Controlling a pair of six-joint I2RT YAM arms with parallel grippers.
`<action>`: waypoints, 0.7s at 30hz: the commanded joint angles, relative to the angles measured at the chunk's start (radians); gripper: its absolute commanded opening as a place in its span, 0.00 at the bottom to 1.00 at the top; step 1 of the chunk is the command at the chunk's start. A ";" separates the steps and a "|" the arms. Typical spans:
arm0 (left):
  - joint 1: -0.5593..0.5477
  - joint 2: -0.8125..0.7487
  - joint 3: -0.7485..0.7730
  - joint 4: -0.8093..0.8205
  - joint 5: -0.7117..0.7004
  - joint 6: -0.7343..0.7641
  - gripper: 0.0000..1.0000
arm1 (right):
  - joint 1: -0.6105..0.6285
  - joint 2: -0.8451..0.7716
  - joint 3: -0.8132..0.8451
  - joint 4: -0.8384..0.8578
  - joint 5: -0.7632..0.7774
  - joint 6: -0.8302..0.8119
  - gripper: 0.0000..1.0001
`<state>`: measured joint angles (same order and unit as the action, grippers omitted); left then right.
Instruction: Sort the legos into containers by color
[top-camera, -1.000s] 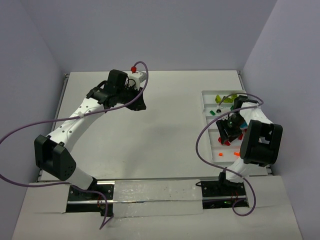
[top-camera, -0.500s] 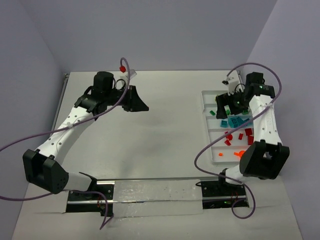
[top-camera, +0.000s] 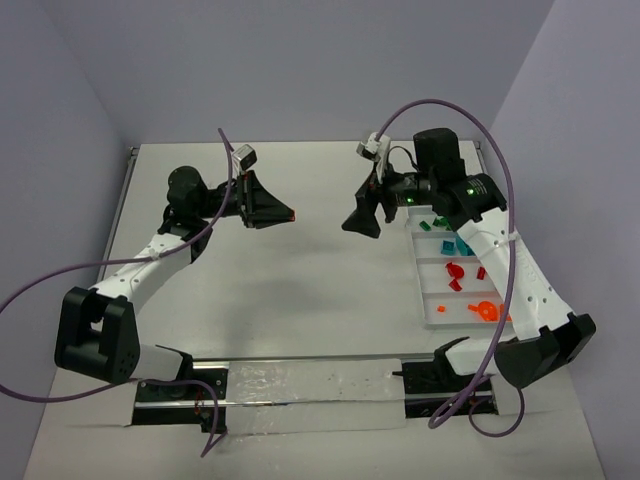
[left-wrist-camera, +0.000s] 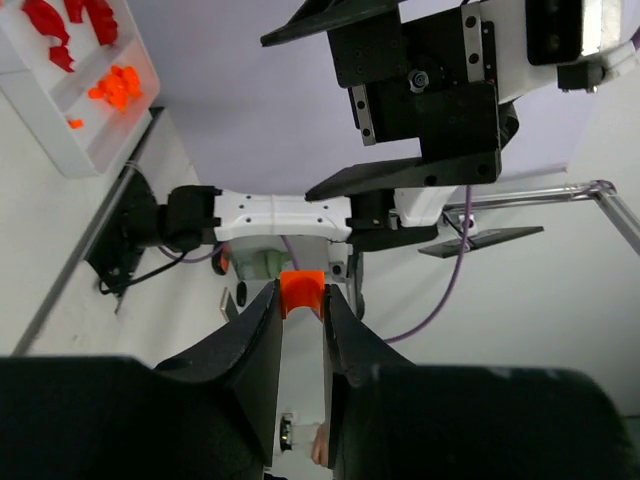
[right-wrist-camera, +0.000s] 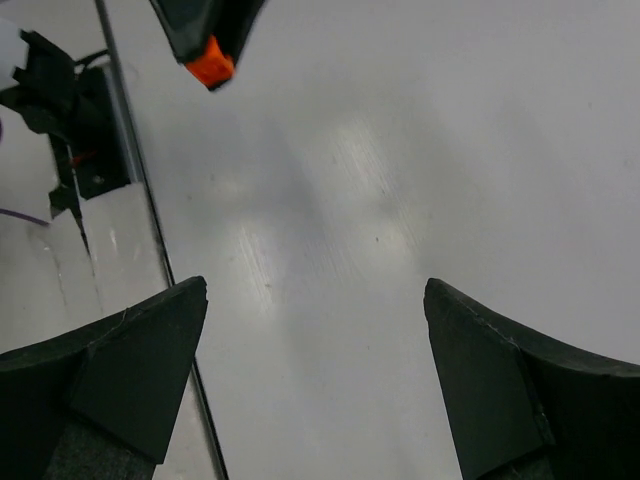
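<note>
My left gripper (top-camera: 288, 215) is shut on a small orange lego (left-wrist-camera: 301, 293), held above the middle of the table. The lego also shows in the right wrist view (right-wrist-camera: 210, 68) at the left gripper's tip. My right gripper (top-camera: 353, 222) is open and empty, facing the left gripper a short way off to its right. Its fingers (right-wrist-camera: 140, 350) are spread wide over bare table. The white divided tray (top-camera: 424, 300) lies at the right and holds green (top-camera: 425, 225), teal (top-camera: 463, 243), red (top-camera: 455, 272) and orange legos (top-camera: 485, 310) in separate compartments.
In the left wrist view the tray (left-wrist-camera: 60, 140) shows at the top left with red (left-wrist-camera: 70, 20) and orange legos (left-wrist-camera: 115, 85). The right arm's gripper body (left-wrist-camera: 420, 90) fills the top of that view. Purple cables loop from both arms.
The right gripper left the tray and swung left to the table's middle, jaws open. The left gripper turned and rose, still holding the orange lego.
</note>
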<state>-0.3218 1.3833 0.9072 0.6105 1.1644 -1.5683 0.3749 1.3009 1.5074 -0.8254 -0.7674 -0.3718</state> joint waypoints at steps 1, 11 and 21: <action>-0.003 -0.021 0.040 0.089 0.041 -0.115 0.00 | 0.068 0.031 0.092 0.089 -0.094 0.036 0.95; -0.027 -0.006 0.034 0.043 0.044 -0.105 0.00 | 0.225 0.128 0.193 0.066 -0.094 -0.046 0.95; -0.079 -0.023 0.017 -0.012 0.048 -0.035 0.00 | 0.331 0.189 0.228 0.040 0.031 -0.154 0.84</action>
<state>-0.3911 1.3788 0.9085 0.6031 1.1946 -1.6377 0.7004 1.4863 1.6833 -0.7907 -0.7792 -0.4834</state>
